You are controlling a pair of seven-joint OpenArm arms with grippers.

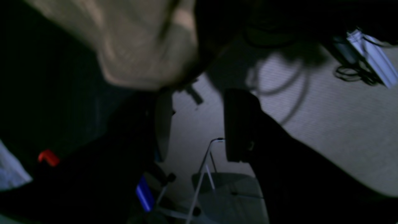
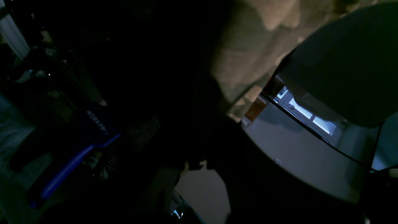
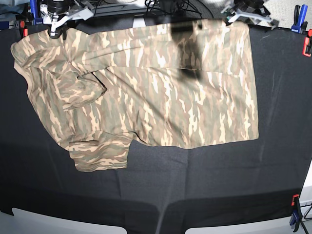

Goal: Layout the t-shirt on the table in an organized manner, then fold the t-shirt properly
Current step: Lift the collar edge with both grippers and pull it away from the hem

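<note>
camouflage t-shirt (image 3: 161, 92) lies spread across the black table (image 3: 219, 180), far edge lifted; left gripper (image 3: 233, 18) and right gripper (image 3: 54, 30) sit at its far corners, grip state unclear

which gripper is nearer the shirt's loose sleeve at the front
Right. The right gripper sits above the camouflage t-shirt's sleeve side; the left gripper is at the opposite hem corner.

Two pale grey, angular metal grippers, the right gripper (image 3: 57, 19) and the left gripper (image 3: 243, 13), show at the far edge. Up close, the left gripper's fingers (image 1: 241, 124) are broad, flat black slabs; the right wrist view is too dark to read.
</note>
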